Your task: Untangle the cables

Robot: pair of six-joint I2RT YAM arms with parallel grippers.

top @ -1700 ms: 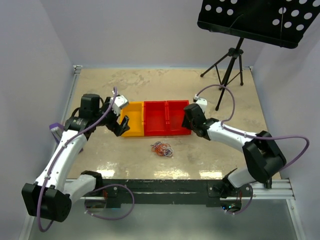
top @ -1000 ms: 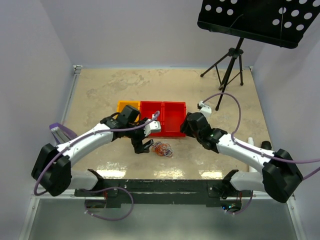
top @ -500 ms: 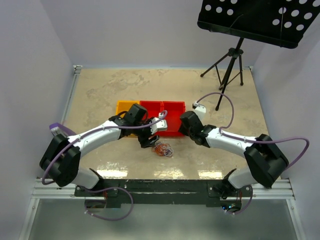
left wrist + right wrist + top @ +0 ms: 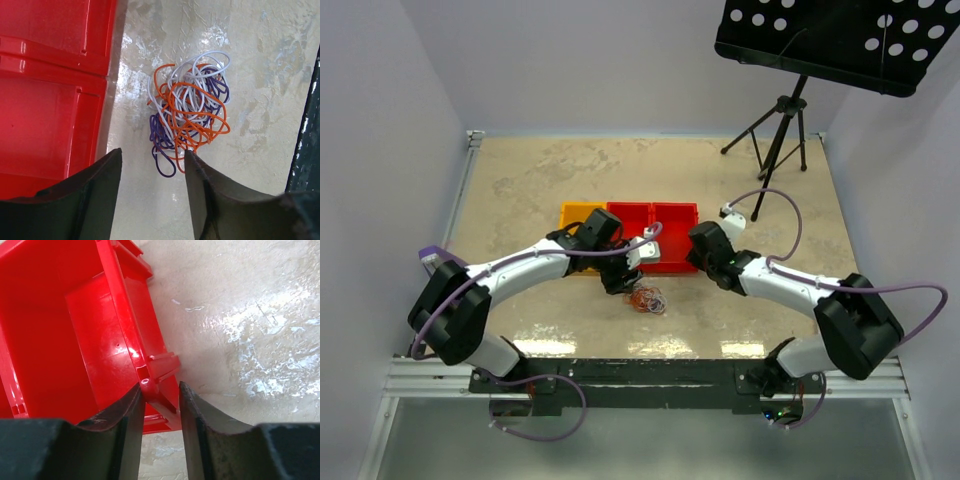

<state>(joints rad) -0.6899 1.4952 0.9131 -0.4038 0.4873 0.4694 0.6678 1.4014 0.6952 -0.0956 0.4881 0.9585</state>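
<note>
Workspace: beige mottled tabletop. Three open plastic bins are sitting in a row at mid-table: an orange rectangular bin on the left, a middle red rectangular bin, and a right red rectangular bin. A black perforated music stand on a tripod is standing at the far right.

Cables: the tangle of thin orange, white and purple cables is lying in one loose knot on the bare tabletop. It is just on the near side of the red bins, apart from their walls and inside none of them.

Left arm: it is reaching in from the left. The left gripper is hovering low at the edge of the tangle with its jaws apart, gripping nothing. One purple loop at the edge of the tangle is lying between the two dark fingertips. Neither fingertip is visibly touching it.

Right arm: it is reaching in from the right. The right gripper is straddling the near right corner of the right red bin. The corner rim is sitting between the two fingers, which are opening on both sides. This is reading as a release of the bin wall. That bin is showing no contents in the wrist view.
</note>
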